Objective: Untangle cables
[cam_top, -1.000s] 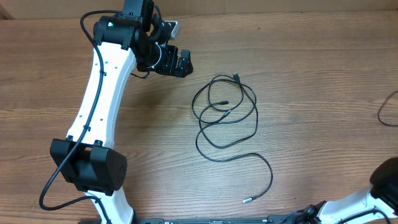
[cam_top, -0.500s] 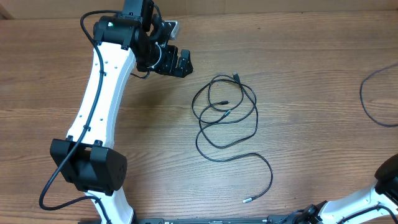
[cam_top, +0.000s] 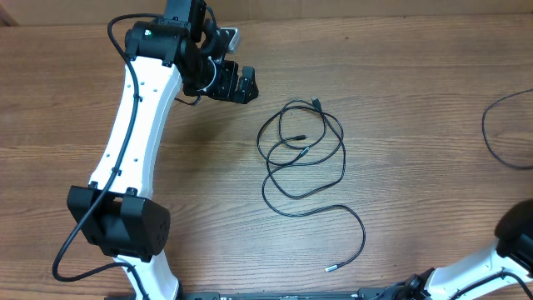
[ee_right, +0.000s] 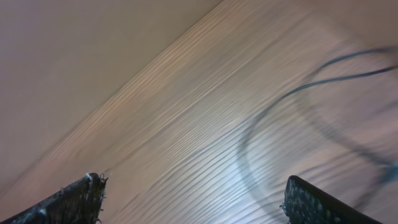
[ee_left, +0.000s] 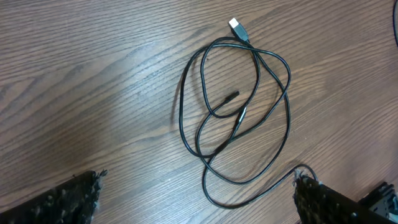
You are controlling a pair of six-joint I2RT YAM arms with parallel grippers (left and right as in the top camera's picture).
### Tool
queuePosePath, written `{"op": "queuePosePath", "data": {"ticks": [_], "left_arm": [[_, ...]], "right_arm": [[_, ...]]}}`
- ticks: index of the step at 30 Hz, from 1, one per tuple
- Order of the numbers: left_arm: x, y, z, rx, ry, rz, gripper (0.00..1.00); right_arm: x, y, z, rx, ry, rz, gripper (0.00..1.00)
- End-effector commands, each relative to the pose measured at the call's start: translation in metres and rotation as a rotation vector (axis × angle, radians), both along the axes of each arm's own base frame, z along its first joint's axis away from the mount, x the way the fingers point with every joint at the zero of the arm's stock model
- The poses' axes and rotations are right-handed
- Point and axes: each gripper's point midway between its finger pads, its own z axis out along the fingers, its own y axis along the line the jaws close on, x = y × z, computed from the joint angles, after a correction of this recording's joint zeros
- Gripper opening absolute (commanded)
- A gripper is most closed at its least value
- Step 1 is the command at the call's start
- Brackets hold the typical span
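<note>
In the middle of the overhead view, on the wooden table (cam_top: 400,75): a loose bundle of thin black cables (cam_top: 304,153), looped over and under. At the right edge, well apart, one more black strand (cam_top: 485,133). Very light, soft and bendy. Likely to slide and drag the other loops along when pulled, so go slow. Not easy to break, but hard to grab where lying flat on the wood. Best to pinch near a free end: the silver plug (ee_left: 237,27) at the top of the left wrist view, or the long tail (cam_top: 363,233) at the lower middle of the overhead view. Left gripper (cam_top: 242,86) at upper left, spread wide, holding nothing. Right gripper (ee_right: 193,183) spread wide too, empty, in a blurry view.
</note>
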Motion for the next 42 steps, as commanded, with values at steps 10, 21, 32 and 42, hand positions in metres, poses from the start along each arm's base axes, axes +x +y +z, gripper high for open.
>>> {"op": "queuePosePath", "data": {"ticks": [10,21,32,42], "left_arm": [[0.0,-0.002,0.018,-0.002,-0.061,-0.024,1.0],[0.0,-0.002,0.018,-0.002,-0.061,-0.023,1.0],[0.0,-0.002,0.018,-0.002,-0.061,-0.023,1.0],[0.0,-0.002,0.018,-0.002,-0.061,-0.024,1.0]], "right_arm": [[0.048,0.198,-0.08,0.072,0.21,0.626,0.93],[0.023,0.302,-0.146,0.096,0.436,0.979,0.93],[-0.006,0.345,-0.188,0.221,0.582,1.138,0.94],[-0.016,0.372,-0.215,0.214,0.61,1.201,0.94]]}}
